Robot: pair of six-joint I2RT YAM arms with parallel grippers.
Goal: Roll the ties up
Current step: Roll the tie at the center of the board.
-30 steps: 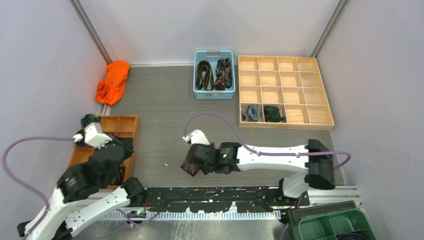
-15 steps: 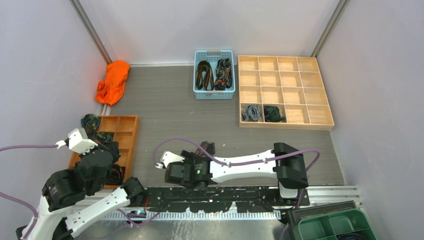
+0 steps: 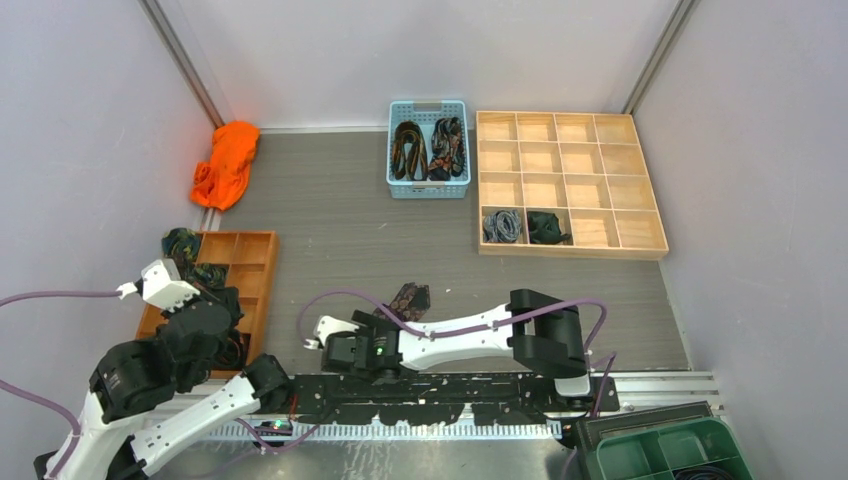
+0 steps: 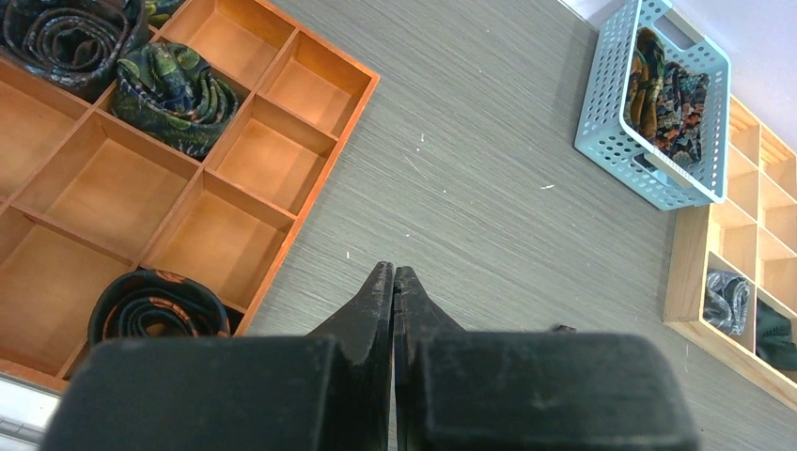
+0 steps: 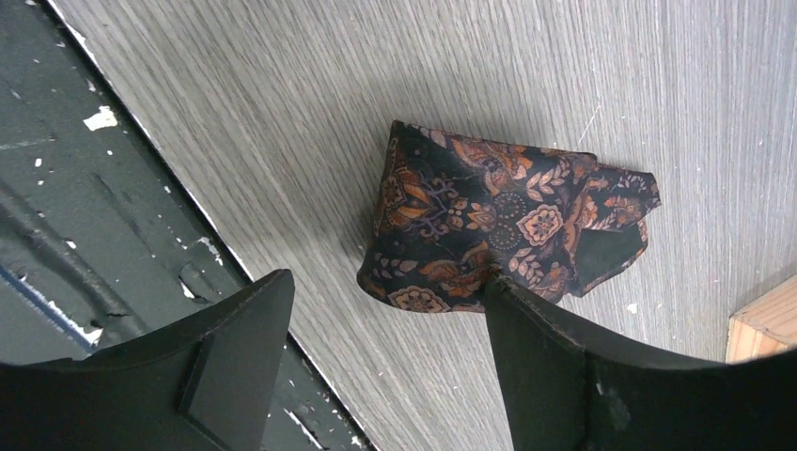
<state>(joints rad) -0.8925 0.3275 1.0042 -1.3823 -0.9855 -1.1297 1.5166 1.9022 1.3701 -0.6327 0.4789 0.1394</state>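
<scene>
A brown-maroon paisley tie (image 3: pixel 408 298) lies bunched in a loose fold on the grey table; it also shows in the right wrist view (image 5: pixel 498 216). My right gripper (image 5: pixel 381 291) is open and empty just short of it, and its right finger (image 5: pixel 545 348) meets the tie's near edge. In the top view that gripper (image 3: pixel 350 345) sits low by the near rail. My left gripper (image 4: pixel 393 272) is shut and empty above the table beside the orange tray (image 4: pixel 310 202). Coiled ties lie in that tray: black-orange (image 4: pixel 155 305), green (image 4: pixel 174 89) and a dark one (image 4: pixel 66 38).
A blue basket (image 3: pixel 428 185) at the back holds unrolled ties (image 3: pixel 410 150). The pale wooden grid box (image 3: pixel 570 110) holds a grey coil (image 3: pixel 502 226) and a dark green coil (image 3: pixel 546 227). An orange cloth (image 3: pixel 226 163) lies far left. A black rail (image 3: pixel 440 390) runs along the near edge.
My right arm has come down close to the paisley tie, which stays on the table. My left arm has drawn back toward the near left.
</scene>
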